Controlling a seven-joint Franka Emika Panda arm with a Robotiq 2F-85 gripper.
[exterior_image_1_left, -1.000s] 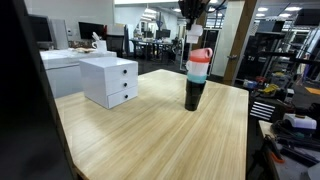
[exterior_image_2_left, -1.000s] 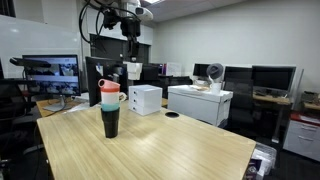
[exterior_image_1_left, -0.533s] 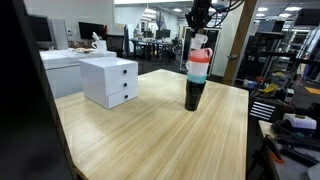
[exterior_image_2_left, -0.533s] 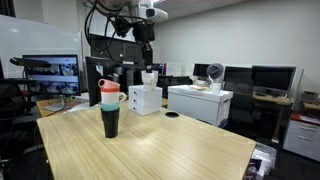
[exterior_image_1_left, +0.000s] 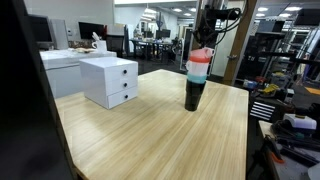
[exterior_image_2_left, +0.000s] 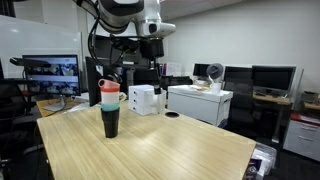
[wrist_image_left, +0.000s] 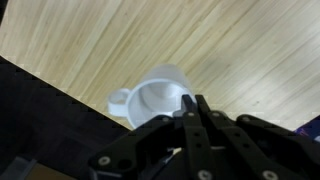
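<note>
My gripper (wrist_image_left: 192, 106) is shut on the rim of a white mug (wrist_image_left: 152, 100), whose handle points left in the wrist view. The mug hangs in the air above the wooden table (wrist_image_left: 240, 40), near the table's edge. In both exterior views the gripper (exterior_image_1_left: 207, 34) (exterior_image_2_left: 160, 68) hangs beside and above a stack of cups (exterior_image_1_left: 196, 78) (exterior_image_2_left: 110, 108): black at the bottom, then teal and red. The held mug is hard to make out in the exterior views.
A white three-drawer box (exterior_image_1_left: 109, 80) (exterior_image_2_left: 144, 98) stands on the table. A dark drop beyond the table edge (wrist_image_left: 50, 120) fills the lower left of the wrist view. Desks, monitors and chairs surround the table.
The arm has carried the white mug sideways, to the right in both exterior views, and down. The jaws stayed shut on it.
</note>
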